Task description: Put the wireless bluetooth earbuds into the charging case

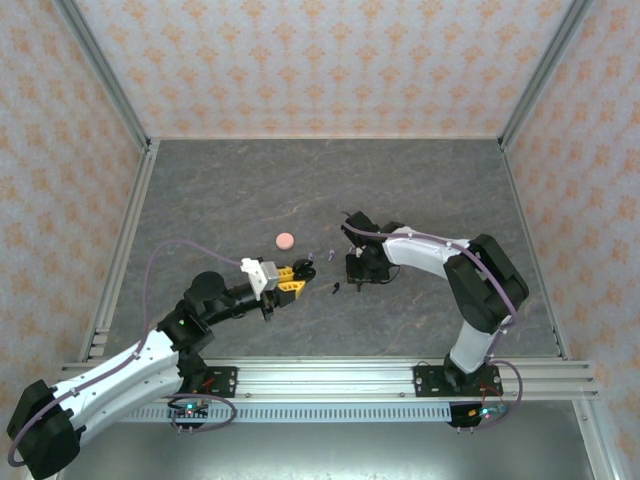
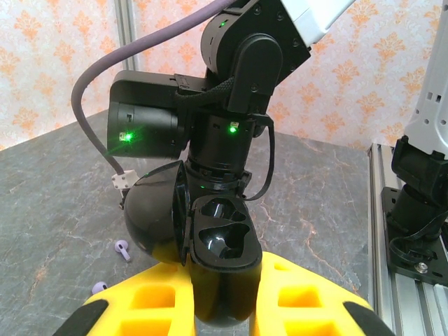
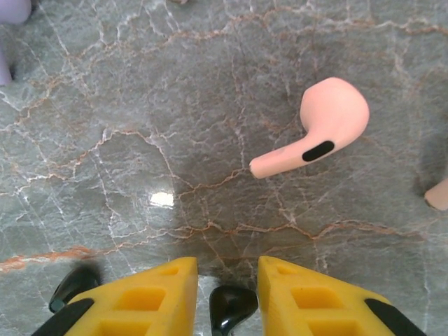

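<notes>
Lying before right pincer, pink earbud; charging case in left pincer.

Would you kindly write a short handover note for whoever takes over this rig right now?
Left gripper: shut on the open black case; both wells are empty.
Right gripper: close over the table, with a black bud between its fingers; I cannot tell if it is gripped.
On the table: a pink bud ahead of the right gripper, a lilac bud beside the case, more nearby.
Done: case open and held.
Left: seat the buds in the case.
</notes>
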Controlling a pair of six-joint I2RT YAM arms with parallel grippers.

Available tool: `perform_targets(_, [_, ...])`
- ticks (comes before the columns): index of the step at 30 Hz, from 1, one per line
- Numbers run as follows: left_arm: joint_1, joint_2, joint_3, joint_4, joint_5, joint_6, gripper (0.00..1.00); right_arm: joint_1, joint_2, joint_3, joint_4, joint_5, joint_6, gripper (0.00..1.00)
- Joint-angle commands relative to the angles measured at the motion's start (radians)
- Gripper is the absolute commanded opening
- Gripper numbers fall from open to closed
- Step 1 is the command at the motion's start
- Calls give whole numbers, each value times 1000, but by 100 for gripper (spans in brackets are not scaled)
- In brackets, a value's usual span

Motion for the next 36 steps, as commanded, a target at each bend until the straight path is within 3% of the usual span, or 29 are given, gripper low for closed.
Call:
perform_targets(1, [-6,0,23,-2,-24,22,0,13,1,13,-70,12,-13,29])
perform_targets(20, [-5,2,29,-17,-41,20,0,14,-30,-13,-85,27,-21,29])
perform_targets(27, [-5,3,31,-17,-41,17,0,18,-29,-20,-65,21,-21,23])
perform_targets(36, [-5,27,24,33,-46,13,0,19,-214,-36,-17,43,-8,19])
